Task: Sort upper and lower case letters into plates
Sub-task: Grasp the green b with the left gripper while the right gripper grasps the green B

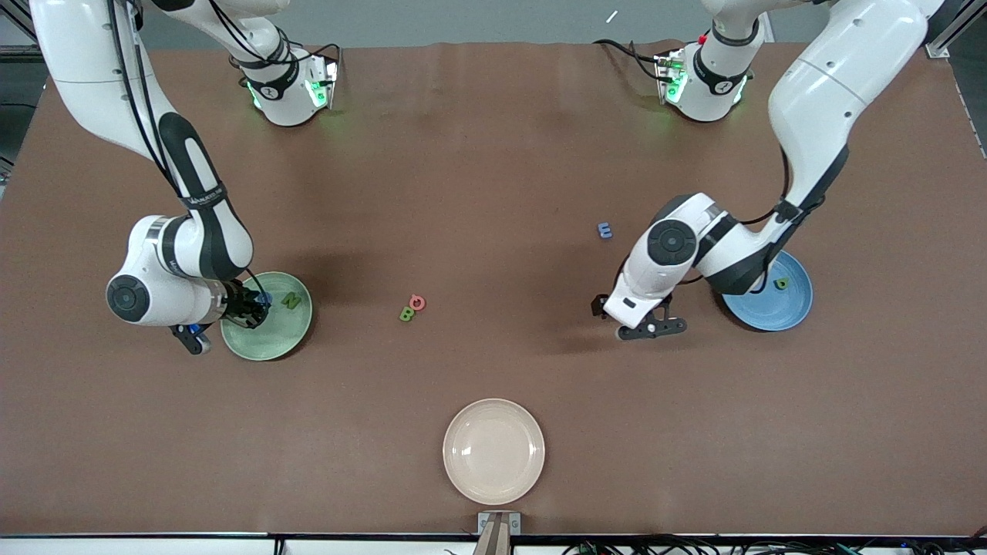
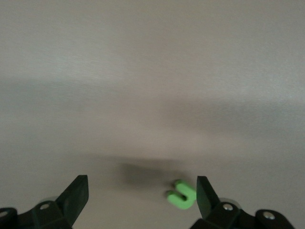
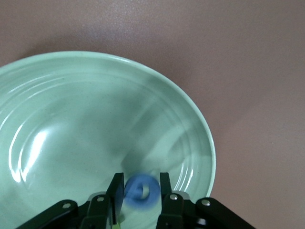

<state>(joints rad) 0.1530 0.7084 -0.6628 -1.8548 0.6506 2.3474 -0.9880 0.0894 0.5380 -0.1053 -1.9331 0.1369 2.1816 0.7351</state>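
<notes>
The blue ring-shaped letter (image 3: 141,192), small, light and stiff, sits between the right gripper (image 1: 248,307) fingers over the pale green plate (image 1: 271,344) at the frame's left; you'd pinch it across its rim. The left gripper (image 1: 646,321) moves wide open and empty over the bench (image 1: 493,193), beside the sky blue plate (image 1: 779,312) at right.

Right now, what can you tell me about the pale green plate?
The pale green round plate is a shallow, glossy dish, ceramic-looking, with faint concentric rings in its well. It sits flat on the brown table toward the right arm's end. A green letter N lies inside it. The right gripper is over the plate, its jaws around a blue ring-shaped letter. Whether that letter touches the plate cannot be told.
</notes>
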